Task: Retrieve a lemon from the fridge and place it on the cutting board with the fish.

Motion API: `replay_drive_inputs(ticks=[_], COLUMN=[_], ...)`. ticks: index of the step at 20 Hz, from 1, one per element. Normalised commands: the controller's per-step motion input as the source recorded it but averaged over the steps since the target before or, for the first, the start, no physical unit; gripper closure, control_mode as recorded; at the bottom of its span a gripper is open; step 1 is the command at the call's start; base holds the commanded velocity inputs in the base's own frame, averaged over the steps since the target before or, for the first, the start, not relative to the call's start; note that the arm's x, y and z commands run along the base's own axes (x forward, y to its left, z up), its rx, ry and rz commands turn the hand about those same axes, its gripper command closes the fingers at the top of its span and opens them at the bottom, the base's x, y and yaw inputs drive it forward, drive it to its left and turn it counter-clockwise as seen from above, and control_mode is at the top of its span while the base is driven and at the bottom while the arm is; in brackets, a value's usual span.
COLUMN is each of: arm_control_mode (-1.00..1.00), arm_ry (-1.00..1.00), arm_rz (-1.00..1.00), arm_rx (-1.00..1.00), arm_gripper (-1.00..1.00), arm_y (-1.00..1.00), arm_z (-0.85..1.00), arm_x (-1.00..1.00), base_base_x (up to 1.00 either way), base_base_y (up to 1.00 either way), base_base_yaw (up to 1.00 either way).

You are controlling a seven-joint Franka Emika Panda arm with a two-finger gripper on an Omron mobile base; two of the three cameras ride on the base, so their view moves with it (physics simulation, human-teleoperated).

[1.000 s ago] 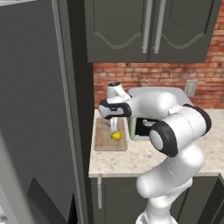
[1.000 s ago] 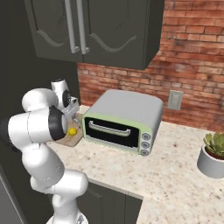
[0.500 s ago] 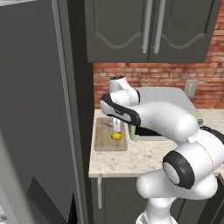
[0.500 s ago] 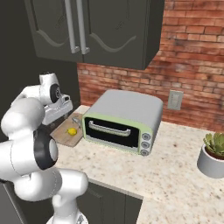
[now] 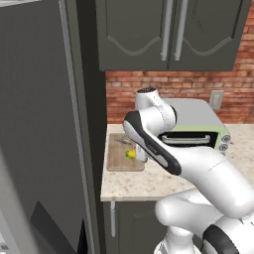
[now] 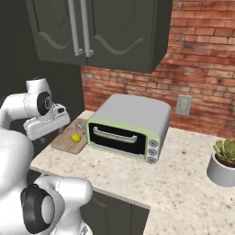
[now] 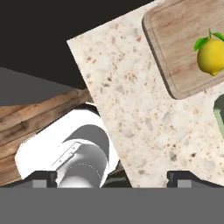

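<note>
lemon sits loose on board beside fish, so drop looks done; pincer spread wide, empty, over counter.

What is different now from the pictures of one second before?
The arm drew back from the cutting board toward the robot's base, so the claw, open, is off to the side of it. The lemon stayed on the board, and the toaster oven did not move.

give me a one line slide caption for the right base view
Lemon resting on the cutting board beside the toaster oven, with the open end effector empty off to the side of the board.
</note>
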Motion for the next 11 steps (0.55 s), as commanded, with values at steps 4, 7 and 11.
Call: replay_drive_inputs(ticks=[4, 7, 11], arm_control_mode=[-1.00, -1.00, -1.00], arm_ry=[0.00, 0.00, 0.00], arm_rz=[-0.32, -0.38, -0.42], arm_rx=[0.00, 0.00, 0.00], arm_gripper=[-1.00, -1.00, -1.00], arm_y=[-0.66, -0.91, -0.88], arm_z=[0.27, 0.00, 0.12], arm_x=[-0.91, -0.86, -0.46], base_base_x=[0.00, 0.00, 0.00], base_base_y=[0.00, 0.00, 0.00], base_base_yaw=[0.00, 0.00, 0.00])
